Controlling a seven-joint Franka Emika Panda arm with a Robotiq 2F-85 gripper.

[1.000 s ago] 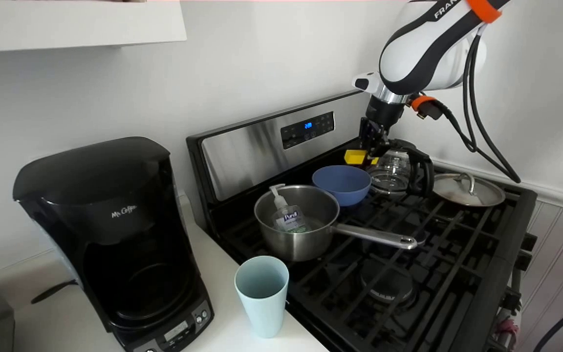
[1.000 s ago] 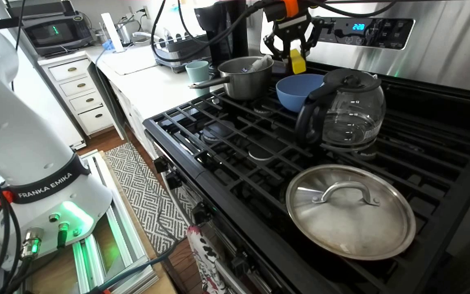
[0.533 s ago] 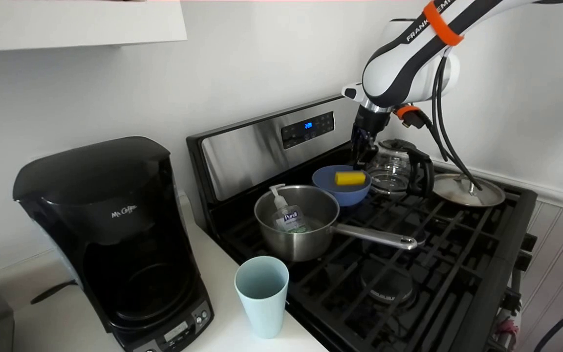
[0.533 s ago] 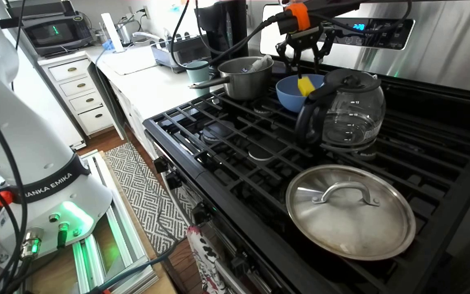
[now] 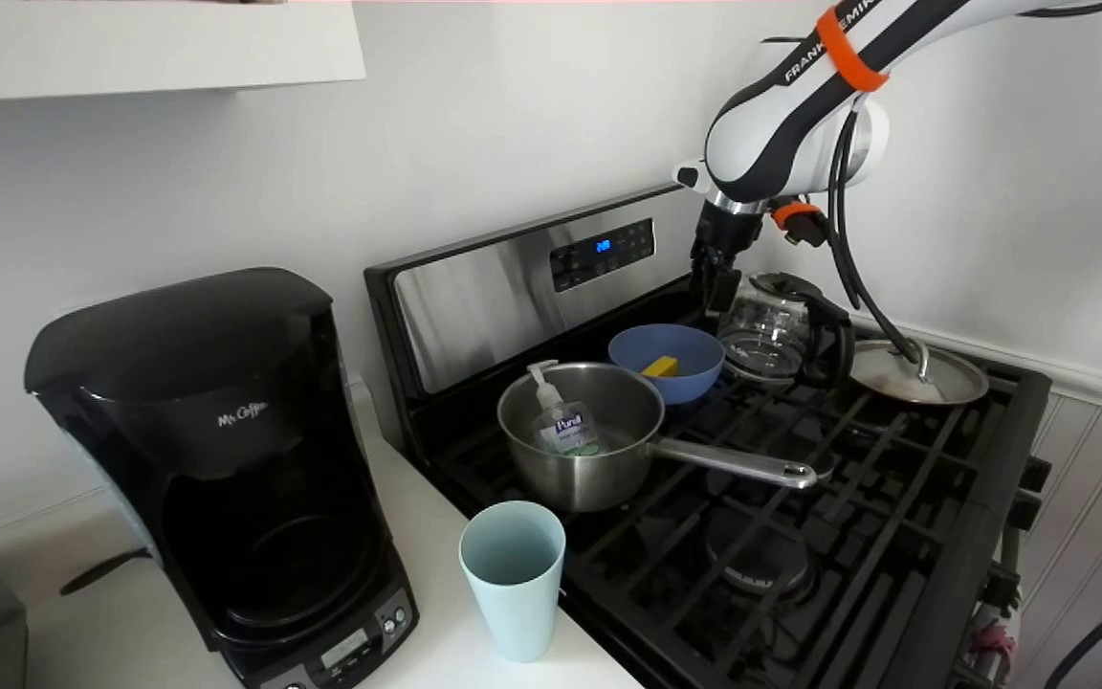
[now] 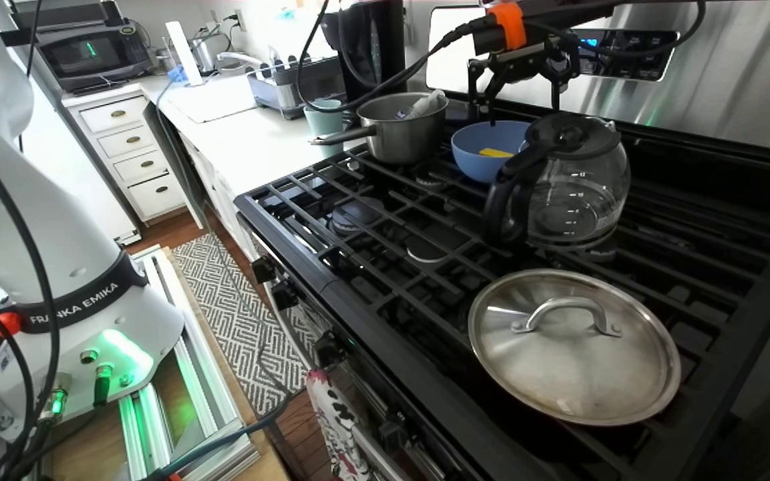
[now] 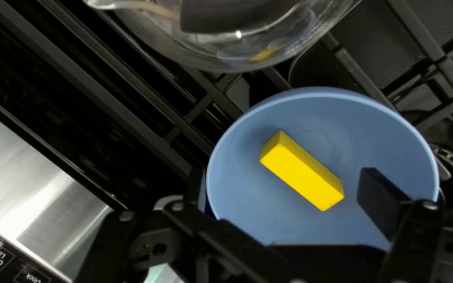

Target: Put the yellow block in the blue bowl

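Released since the earlier frame, yellow block (image 7: pixel 301 173) is being cradled in blue bowl (image 7: pixel 372 133) below jaws of gripper (image 6: pixel 524 116), which is being held wide, empty.

a kitchen. in both exterior views there is a stove (image 6: pixel 385 351) with black grates (image 5: pixel 857 517) and a control panel (image 5: pixel 580 268) with a lit clock (image 5: pixel 603 246); it carries a steel saucepan (image 5: pixel 580 485), a glass coffee pot (image 6: pixel 575 204) and a metal lid (image 6: pixel 579 364). a coffee maker (image 5: pixel 178 354) stands on the white bench (image 5: pixel 446 593) just beside it. in an exterior view a floral cloth (image 6: pixel 338 427) hangs at the stove's front, and farther off are a microwave (image 6: pixel 94 53), white drawers (image 6: pixel 123 148) and a patterned rug (image 6: pixel 234 321).
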